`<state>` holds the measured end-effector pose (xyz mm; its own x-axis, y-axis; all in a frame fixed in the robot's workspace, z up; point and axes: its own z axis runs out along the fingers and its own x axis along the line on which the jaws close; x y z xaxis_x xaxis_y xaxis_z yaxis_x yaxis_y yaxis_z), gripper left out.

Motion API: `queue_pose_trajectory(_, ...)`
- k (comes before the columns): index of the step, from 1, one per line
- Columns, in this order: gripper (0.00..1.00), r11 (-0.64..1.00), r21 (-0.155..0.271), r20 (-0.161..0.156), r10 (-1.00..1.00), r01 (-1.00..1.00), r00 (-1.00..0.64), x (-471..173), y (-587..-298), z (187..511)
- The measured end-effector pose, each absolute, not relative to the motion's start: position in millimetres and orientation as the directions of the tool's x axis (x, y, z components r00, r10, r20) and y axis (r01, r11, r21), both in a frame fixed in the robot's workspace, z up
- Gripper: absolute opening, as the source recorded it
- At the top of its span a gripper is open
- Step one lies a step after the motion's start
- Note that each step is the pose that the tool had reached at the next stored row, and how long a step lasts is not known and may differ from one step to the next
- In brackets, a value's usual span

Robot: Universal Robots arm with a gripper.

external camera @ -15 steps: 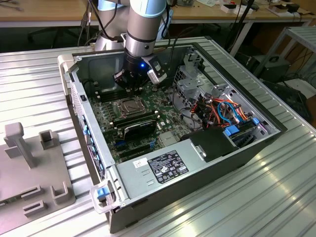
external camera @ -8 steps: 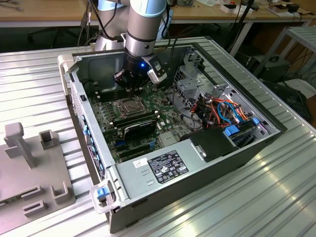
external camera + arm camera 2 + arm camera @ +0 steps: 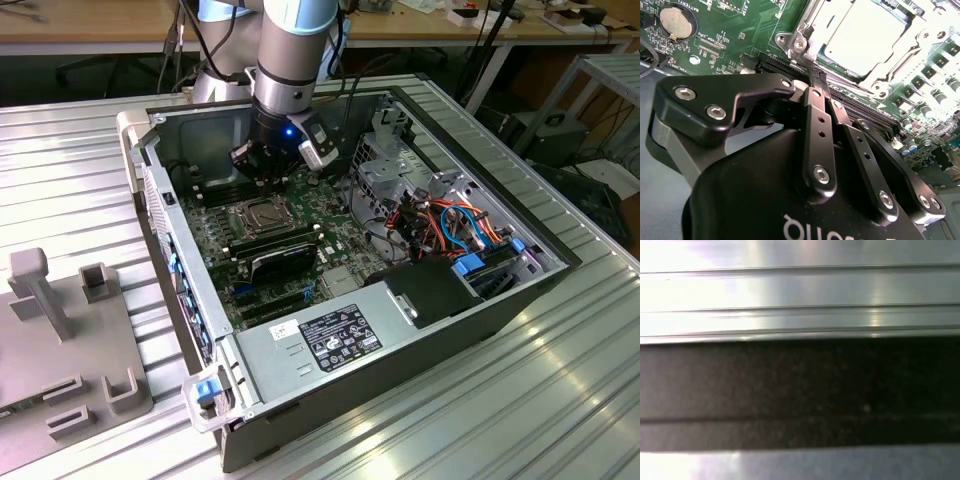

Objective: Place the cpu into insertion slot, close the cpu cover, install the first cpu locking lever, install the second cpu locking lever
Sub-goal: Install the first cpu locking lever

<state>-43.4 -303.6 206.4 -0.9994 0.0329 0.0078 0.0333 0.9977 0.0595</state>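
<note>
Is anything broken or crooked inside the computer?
Nothing stands out. The cpu lies flat and square in the insertion slot with the cpu cover down around it. The gripper hangs just beside the socket, holding nothing.

My arm [image 3: 290, 50] is a thick silver-grey tube with pale blue joint caps, black cables running alongside, and a small blue light glowing at the wrist. My pincer [image 3: 819, 75] is matte black: flat bar links, rounded housing, silver hex-socket screws, white lettering on its body.
</note>
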Motion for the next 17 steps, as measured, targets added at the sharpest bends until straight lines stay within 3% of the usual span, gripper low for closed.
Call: queue_pose_trajectory(17, 0.11, 0.998, 0.060, 0.008, 0.033, 0.033, -0.999, -43.4, -307.2, 206.4)
